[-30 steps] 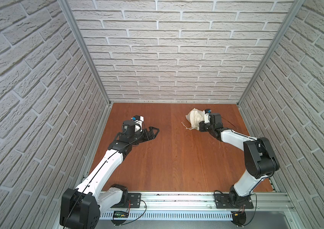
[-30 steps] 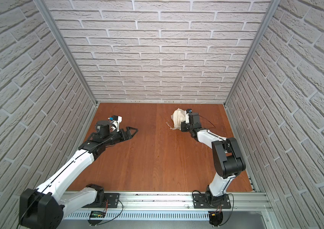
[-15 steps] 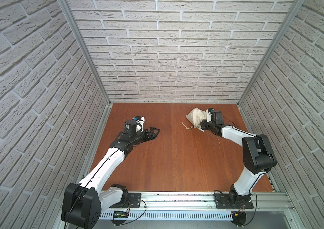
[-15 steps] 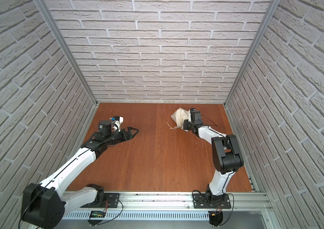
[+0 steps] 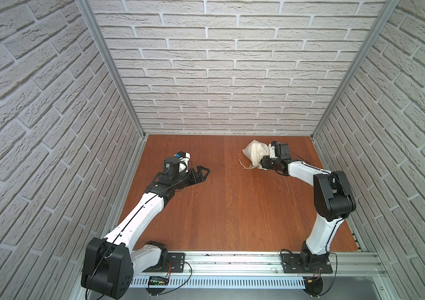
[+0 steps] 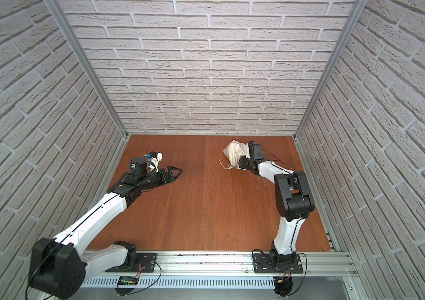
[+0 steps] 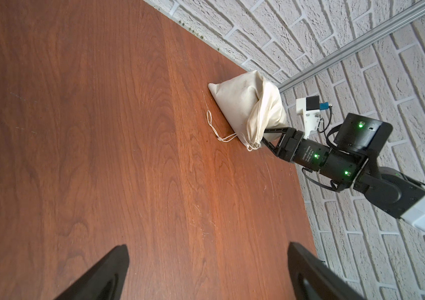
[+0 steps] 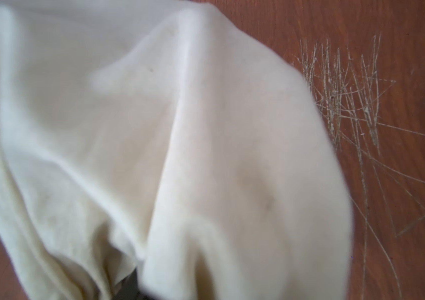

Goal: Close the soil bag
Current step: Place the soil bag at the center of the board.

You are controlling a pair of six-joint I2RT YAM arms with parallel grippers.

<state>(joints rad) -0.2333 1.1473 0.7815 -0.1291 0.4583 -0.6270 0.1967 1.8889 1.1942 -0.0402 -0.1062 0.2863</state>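
Right fingers have parted at soil bag neck.

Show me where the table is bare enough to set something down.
Widest bare patch: the table's middle, from left gripper across to soil bag, and down to the front rail. Crowded: the far right corner, where bag, its cord and right gripper bunch together.
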